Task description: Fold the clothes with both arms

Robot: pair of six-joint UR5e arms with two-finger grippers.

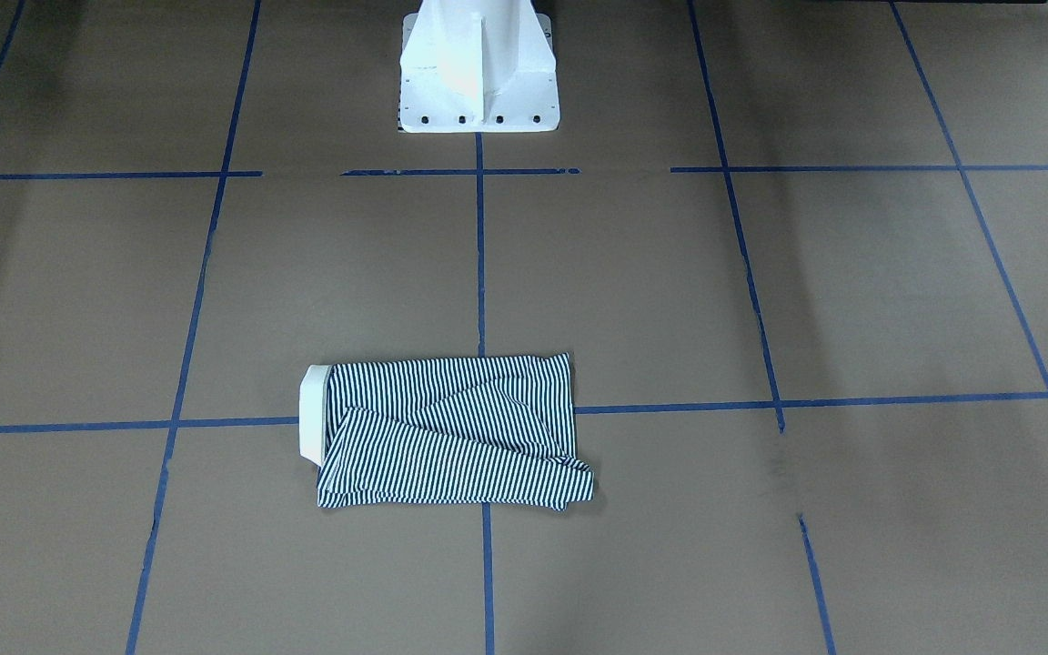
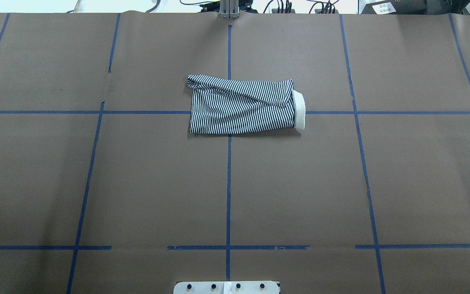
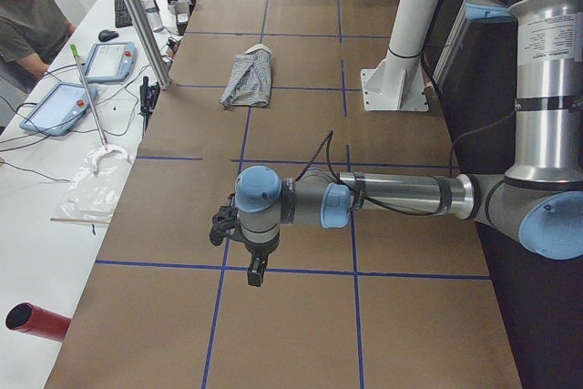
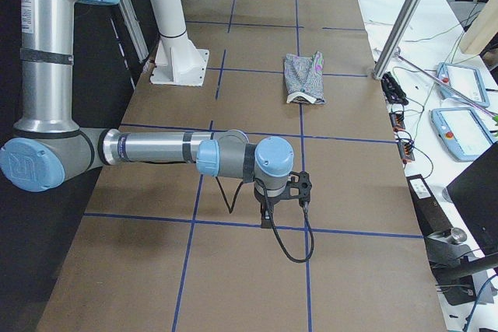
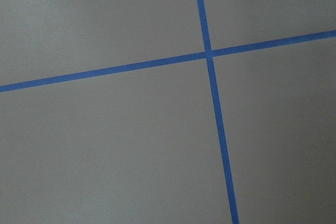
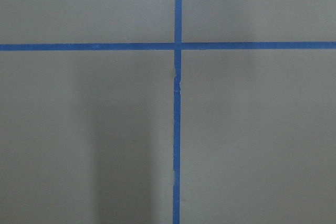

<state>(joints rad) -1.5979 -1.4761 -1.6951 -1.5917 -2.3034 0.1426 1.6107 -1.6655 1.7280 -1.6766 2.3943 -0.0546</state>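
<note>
Already the striped shirt [image 2: 243, 107] lies as a compact rectangle near the middle of the tabletop [image 2: 137, 183], toward the edge far from the robot. Its cream collar [image 2: 299, 109] sticks out at one short end. The knit looks thin, soft and slightly rumpled. The left gripper [image 3: 257, 271] and right gripper [image 4: 267, 219] hang over the table's ends with no cloth in them; how open they are I cannot tell. A further fold, I think, needs both corners pinched together and carried evenly.

The left arm [image 3: 401, 194] and right arm [image 4: 152, 148] are silver tubes with light-blue joint caps and looping black cables [image 4: 296, 260]; the white pedestal [image 1: 477, 68] has dark bolts.
</note>
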